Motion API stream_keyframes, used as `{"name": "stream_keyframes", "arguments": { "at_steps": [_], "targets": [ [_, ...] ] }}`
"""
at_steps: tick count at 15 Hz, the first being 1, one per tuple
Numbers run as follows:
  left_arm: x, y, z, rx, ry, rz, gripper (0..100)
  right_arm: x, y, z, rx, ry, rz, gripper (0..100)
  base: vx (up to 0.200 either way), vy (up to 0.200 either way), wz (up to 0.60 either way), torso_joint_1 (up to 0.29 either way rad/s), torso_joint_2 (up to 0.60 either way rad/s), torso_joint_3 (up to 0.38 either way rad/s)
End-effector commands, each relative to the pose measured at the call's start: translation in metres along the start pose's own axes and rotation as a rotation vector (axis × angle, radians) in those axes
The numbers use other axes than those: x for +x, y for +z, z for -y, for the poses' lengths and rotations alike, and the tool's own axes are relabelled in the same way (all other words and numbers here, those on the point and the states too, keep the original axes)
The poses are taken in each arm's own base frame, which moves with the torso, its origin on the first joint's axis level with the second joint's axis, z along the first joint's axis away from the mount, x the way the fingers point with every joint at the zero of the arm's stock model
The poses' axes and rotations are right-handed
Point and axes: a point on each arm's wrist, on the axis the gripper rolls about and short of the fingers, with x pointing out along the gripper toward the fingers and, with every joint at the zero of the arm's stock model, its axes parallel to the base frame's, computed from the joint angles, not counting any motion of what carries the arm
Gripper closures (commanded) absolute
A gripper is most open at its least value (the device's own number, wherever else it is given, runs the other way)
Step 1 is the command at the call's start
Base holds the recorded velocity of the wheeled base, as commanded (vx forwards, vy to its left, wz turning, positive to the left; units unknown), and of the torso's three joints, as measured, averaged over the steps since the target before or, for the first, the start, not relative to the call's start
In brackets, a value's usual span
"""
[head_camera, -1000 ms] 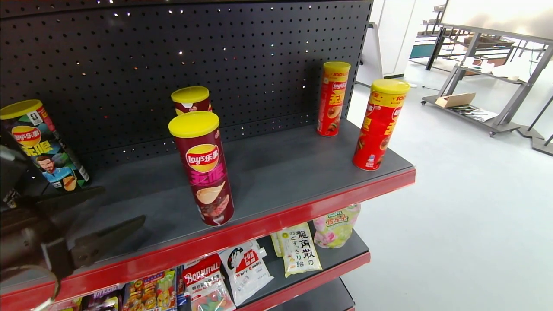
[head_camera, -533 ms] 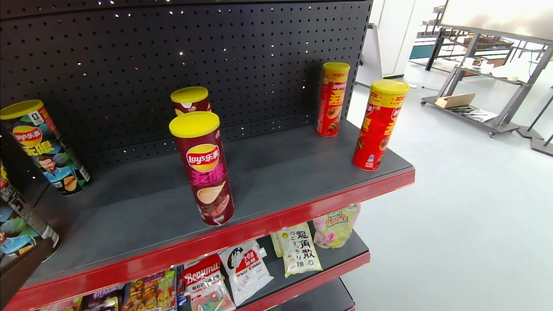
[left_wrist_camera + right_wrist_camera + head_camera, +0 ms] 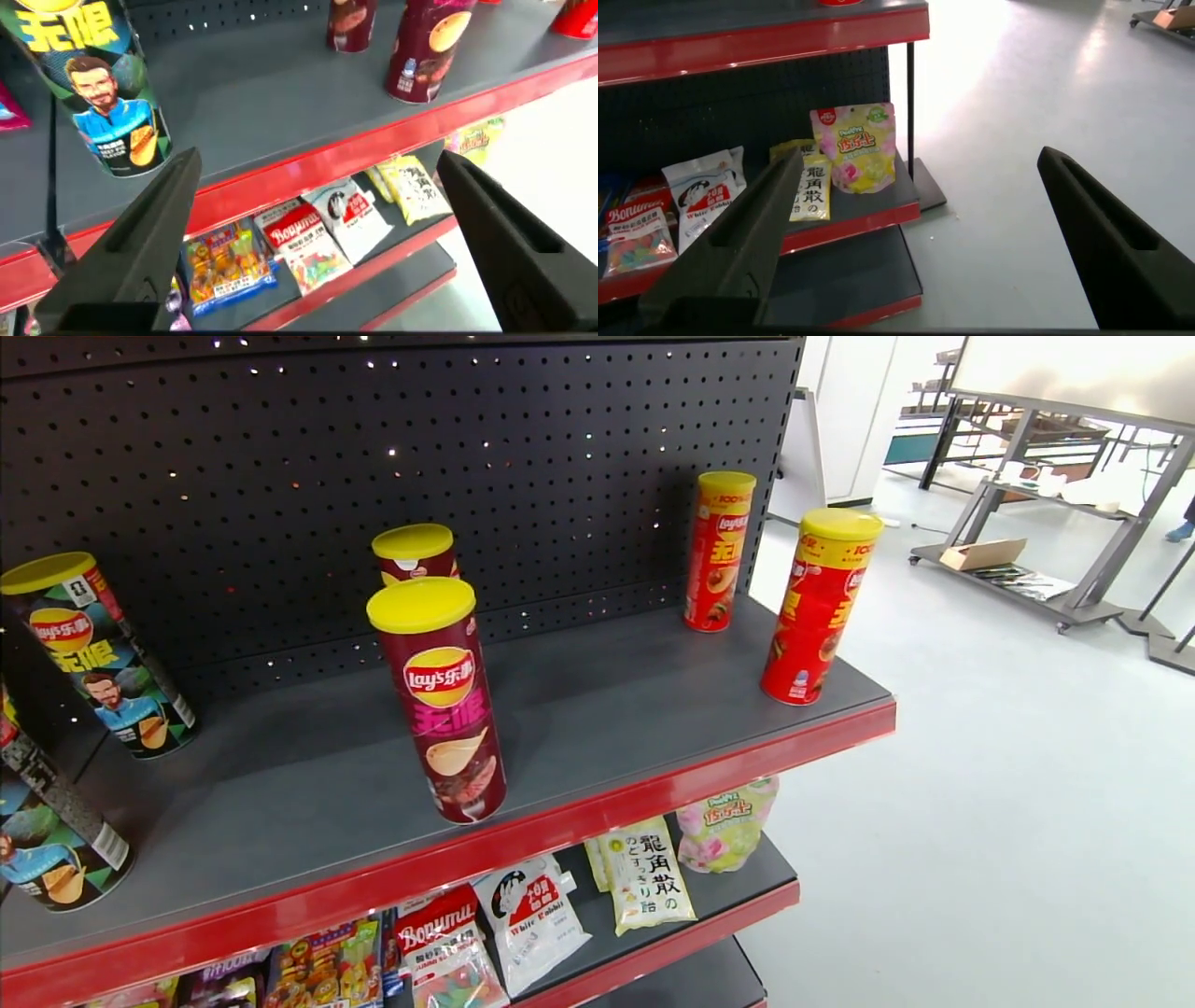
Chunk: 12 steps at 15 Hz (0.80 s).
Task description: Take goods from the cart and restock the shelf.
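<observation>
Holds nothing in the left claw (image 3: 318,159): black fingers spread wide, out in front of the red front edge of the shelf (image 3: 597,709), near its left end. Faces the dark blue chip can (image 3: 107,89), upright just inside that edge and apart from both fingers.

Holds nothing in the right claw (image 3: 920,154) either: fingers likewise wide apart, lower down, before the lower shelf (image 3: 850,224) and its snack bags (image 3: 854,145).

Upright on the shelf, all yellow-lidded:
- a second dark blue can (image 3: 93,658) at the back left, by the pegboard (image 3: 373,448)
- a maroon can (image 3: 439,700) near the middle of the front edge
- another maroon can (image 3: 414,553) right behind it
- a red can (image 3: 719,551) at the back right corner
- a second red can (image 3: 820,607) at the front right corner
</observation>
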Motion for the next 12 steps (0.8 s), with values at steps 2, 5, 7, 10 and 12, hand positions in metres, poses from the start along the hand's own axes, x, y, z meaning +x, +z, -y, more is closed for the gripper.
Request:
{"name": "stream_keyframes", "arguments": {
  "at_steps": [2,5,7,10,12],
  "targets": [
    [-0.0073,-0.0031,0.0005,0.012,0.002,0.045,0,0.0001,-0.0001,0.0000,-0.001,0.002,-0.003,0,0.000,0.000,0.60,0.002,0.00,0.005],
    [-0.0050,-0.0034,0.0003,0.033,0.003,0.026,0,0.0001,-0.0001,0.0000,0.001,0.002,-0.003,0,0.000,0.000,0.60,0.006,0.00,0.001],
    [-0.0037,-0.0033,0.0002,0.036,0.003,0.019,0,0.0001,0.0000,0.0000,0.002,0.000,-0.001,0,0.000,0.000,0.60,-0.002,0.00,0.002],
    [-0.0037,-0.0075,0.0000,0.037,0.006,0.014,0,0.0001,0.0000,0.0000,0.004,0.000,-0.001,0,0.000,0.000,0.20,0.001,0.00,-0.001],
    [-0.0045,-0.0080,-0.0011,0.033,0.064,-0.002,0,0.0001,-0.0001,0.0000,0.002,0.000,-0.003,0,0.000,0.000,0.00,0.000,0.00,0.000]
  ]
}}
